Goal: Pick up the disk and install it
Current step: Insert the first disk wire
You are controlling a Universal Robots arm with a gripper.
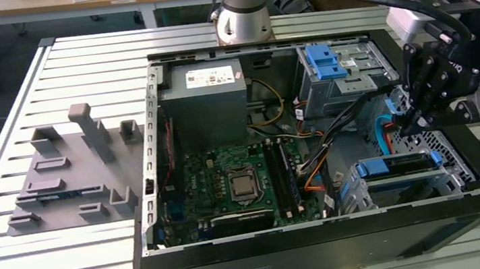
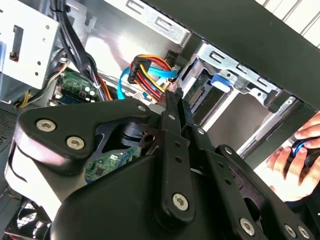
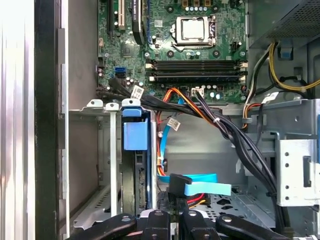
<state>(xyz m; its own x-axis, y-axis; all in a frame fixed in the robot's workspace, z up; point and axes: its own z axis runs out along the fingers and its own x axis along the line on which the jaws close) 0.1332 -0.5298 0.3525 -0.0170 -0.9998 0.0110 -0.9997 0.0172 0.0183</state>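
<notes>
The disk [image 1: 395, 165] stands on edge in the lower drive cage [image 1: 458, 181] of the open computer case, blue rails along its sides. In the first wrist view the disk [image 3: 131, 187] stands edge-on in that cage under a blue tab [image 3: 135, 135]. Its connector end [image 2: 200, 97] shows in the second wrist view. My black gripper [image 1: 406, 123] hangs inside the case just behind the cage, apart from the disk. Its fingers [image 2: 175, 117] lie pressed together, the gripper [image 2: 172, 96] tip close to a black plug on a blue flat cable [image 3: 200, 187] and a bundle of coloured wires [image 2: 145, 70].
A grey power-supply box [image 1: 207, 87] sits at the case's back, the motherboard [image 1: 237, 182] in the middle, an upper cage with a blue latch [image 1: 327, 63] behind the gripper. Black cables [image 3: 225, 125] cross the case. A grey fixture [image 1: 73, 174] stands on the table. A person's hand [image 2: 290, 162] rests outside the case.
</notes>
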